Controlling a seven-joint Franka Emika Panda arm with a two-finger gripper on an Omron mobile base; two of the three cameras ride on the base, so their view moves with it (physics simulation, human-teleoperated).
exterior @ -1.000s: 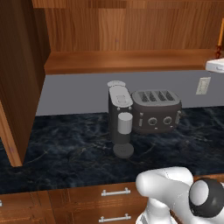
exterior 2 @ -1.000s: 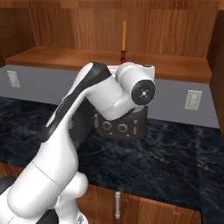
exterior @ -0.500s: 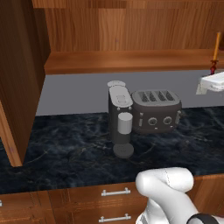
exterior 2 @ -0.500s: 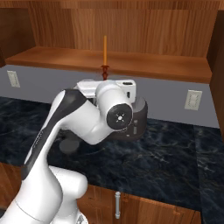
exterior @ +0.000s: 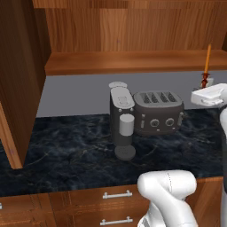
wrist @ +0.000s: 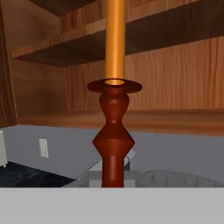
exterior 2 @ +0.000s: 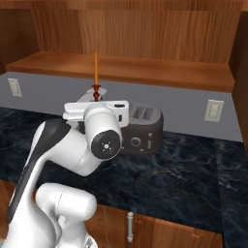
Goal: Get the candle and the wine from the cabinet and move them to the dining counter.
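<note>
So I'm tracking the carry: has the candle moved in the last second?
Yes. In the right base view the candle has shifted left, from above the toaster to left of it.

Candle (exterior 2: 96, 72), upright in closed jaws, carried leftward along cabinet (exterior 2: 126, 68) shelf front; arm swung round.

We note a home kitchen: a toaster (exterior: 158, 112) and a coffee machine (exterior: 122, 119) stand side by side on a dark marbled table (exterior: 66, 150), drawers (exterior: 116, 195) below, a reddish wooden cabinet (exterior: 128, 42) above, wall sockets (exterior 2: 213, 111) behind.
</note>
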